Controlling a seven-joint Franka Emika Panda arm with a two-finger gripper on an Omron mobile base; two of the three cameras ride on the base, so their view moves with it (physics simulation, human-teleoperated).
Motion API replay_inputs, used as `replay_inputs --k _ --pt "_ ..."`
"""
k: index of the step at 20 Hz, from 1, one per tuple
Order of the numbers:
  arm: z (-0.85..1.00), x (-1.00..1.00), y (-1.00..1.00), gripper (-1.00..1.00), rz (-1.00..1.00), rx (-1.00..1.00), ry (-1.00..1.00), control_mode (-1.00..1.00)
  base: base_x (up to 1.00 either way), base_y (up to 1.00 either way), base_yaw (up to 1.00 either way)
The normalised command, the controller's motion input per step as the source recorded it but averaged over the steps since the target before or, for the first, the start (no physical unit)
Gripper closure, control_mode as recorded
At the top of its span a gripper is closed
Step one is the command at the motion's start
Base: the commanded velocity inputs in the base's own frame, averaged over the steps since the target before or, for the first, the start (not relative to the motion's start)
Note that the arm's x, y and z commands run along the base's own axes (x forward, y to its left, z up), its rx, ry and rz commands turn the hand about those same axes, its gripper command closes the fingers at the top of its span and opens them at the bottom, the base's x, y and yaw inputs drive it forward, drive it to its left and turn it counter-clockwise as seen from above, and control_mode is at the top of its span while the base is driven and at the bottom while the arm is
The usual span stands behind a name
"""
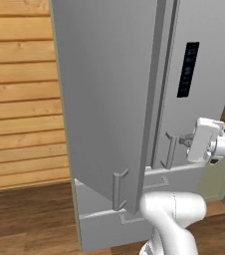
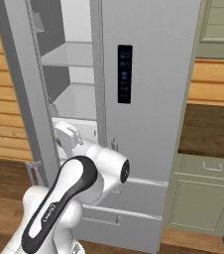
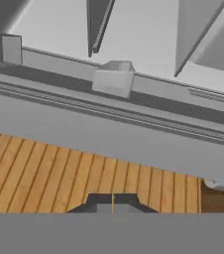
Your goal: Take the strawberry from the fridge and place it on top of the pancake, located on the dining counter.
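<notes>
Fridge stands with its left door swung wide, right door with the black display panel closed. Step in hand, as judged: the opening of the fridge is still under way, and the right door seems to come next. In the left base view the gripper sits near the bar handle of the right door, at the gap between the two doors; the fingers are too small there to read. In the hand view the two dark fingertips appear pressed together with only a thin seam between them, nothing pinched. White shelves show through the opening in the right base view; the visible parts look bare, and the strawberry cannot be made out on them, so it may lie deeper, lower, or behind the arm. Next move likely calls for bringing the hand onto the bar handle of the closed right door. Room: plank wood wall to the left, dark wood floor, pale-green cabinet with a brown counter to the right of the fridge.
</notes>
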Motion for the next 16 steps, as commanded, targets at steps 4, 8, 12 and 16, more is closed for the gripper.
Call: replay_inputs --k 4,8,12,16 --pt "-0.01 0.73 0.11 1.00 0.12 0.04 0.06 -1.00 0.00 0.00 0.00" --pt "-0.03 0.83 -0.10 1.00 0.21 0.19 0.07 -1.00 0.00 0.00 0.00" --pt "-0.14 0.78 0.00 1.00 0.19 0.09 0.08 -1.00 0.00 0.00 0.00" --pt "-0.29 0.74 0.01 1.00 0.19 0.02 0.04 -1.00 0.00 0.00 0.00"
